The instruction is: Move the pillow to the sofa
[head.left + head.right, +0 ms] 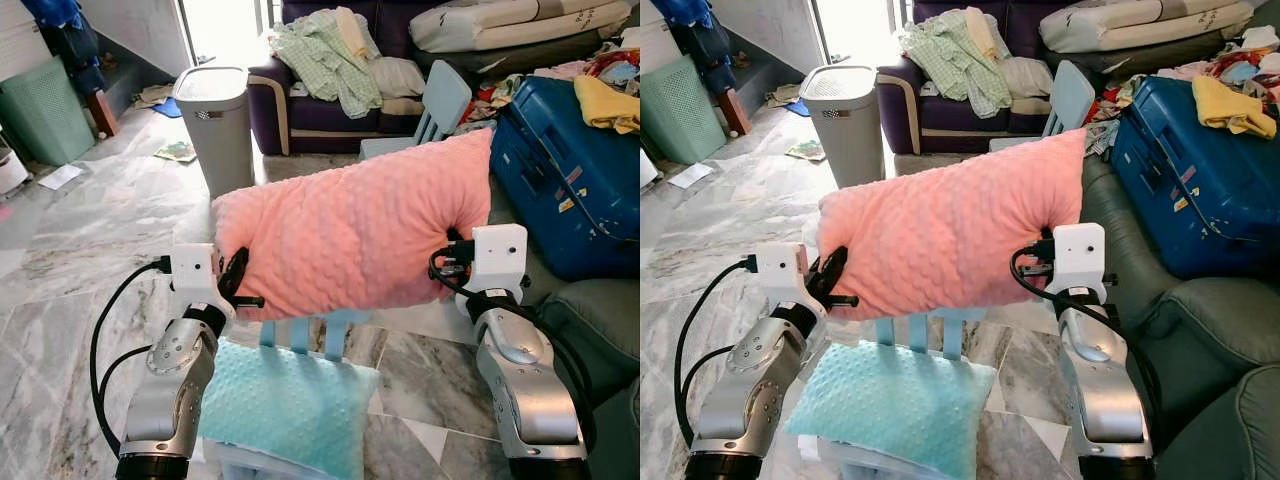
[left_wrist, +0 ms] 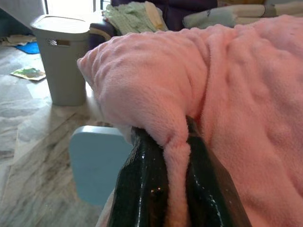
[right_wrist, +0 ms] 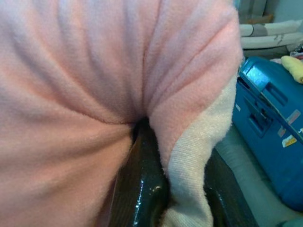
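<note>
A pink fleece pillow (image 1: 360, 225) hangs in the air between my two arms, above a small light-blue chair. My left gripper (image 1: 238, 283) is shut on the pillow's left edge; the wrist view shows a fold of pink fabric (image 2: 176, 175) pinched between its black fingers (image 2: 142, 189). My right gripper (image 1: 448, 262) is shut on the pillow's right end, with pink and cream fabric (image 3: 194, 179) squeezed between its fingers (image 3: 144, 189). A green sofa (image 1: 1200, 330) lies at my right. A dark purple sofa (image 1: 320, 110) heaped with clothes stands at the back.
A teal pillow (image 1: 285, 405) rests on the light-blue chair (image 1: 300, 335) below the pink one. A grey lidded bin (image 1: 215, 125) stands ahead on the left. A blue suitcase (image 1: 565, 185) sits on the green sofa. Another light-blue chair (image 1: 435, 110) stands behind.
</note>
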Tool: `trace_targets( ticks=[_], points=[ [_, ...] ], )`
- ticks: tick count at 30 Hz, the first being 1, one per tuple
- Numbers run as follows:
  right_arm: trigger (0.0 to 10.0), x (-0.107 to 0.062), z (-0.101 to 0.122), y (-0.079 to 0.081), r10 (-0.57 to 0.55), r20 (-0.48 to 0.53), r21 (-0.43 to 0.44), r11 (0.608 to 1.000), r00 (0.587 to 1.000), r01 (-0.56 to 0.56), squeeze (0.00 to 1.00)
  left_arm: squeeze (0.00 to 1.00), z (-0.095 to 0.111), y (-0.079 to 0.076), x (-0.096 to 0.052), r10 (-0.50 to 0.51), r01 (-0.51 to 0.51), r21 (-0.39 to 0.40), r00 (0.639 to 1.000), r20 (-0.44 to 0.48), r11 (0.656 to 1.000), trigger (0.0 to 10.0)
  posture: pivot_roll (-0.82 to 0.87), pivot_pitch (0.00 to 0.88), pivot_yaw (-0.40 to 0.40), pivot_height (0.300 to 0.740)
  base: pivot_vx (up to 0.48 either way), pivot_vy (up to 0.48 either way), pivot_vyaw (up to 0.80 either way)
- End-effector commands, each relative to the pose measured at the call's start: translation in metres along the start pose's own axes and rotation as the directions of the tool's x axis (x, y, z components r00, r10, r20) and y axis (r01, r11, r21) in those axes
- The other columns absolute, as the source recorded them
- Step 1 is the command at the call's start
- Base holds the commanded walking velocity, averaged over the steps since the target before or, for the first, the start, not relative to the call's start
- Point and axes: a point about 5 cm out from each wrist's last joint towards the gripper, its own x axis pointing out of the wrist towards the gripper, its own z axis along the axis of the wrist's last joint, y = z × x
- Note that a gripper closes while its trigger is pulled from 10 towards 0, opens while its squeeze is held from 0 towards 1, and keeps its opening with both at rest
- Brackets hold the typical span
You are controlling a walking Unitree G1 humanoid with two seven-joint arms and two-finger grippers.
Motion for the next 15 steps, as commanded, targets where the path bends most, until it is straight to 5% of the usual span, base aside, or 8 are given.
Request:
trace_targets(
  ticks=[1, 15],
  points=[
    [10.0, 0.0012, 0.0073, -0.0031, -0.012, 0.026, 0.0, 1.0, 1.0, 0.012, 0.0, 0.0, 0.0079, -0.0046, 0.0012, -0.025, 0.025, 0.005, 0.999, 0.026, 1.0, 10.0, -0.09, 0.0, 0.019, 0.74, 0.0, 0.0, -0.79],
    [10.0, 0.0042, 0.0112, -0.0046, -0.002, 0.031, -0.003, 1.0, 1.0, 0.002, 0.0, 0.0, 0.0066, -0.007, 0.0018, -0.028, 0.028, -0.008, 0.999, 0.018, 1.0, 10.0, -0.1, 0.0, 0.019, 0.74, 0.0, 0.0, -0.79]
  ],
)
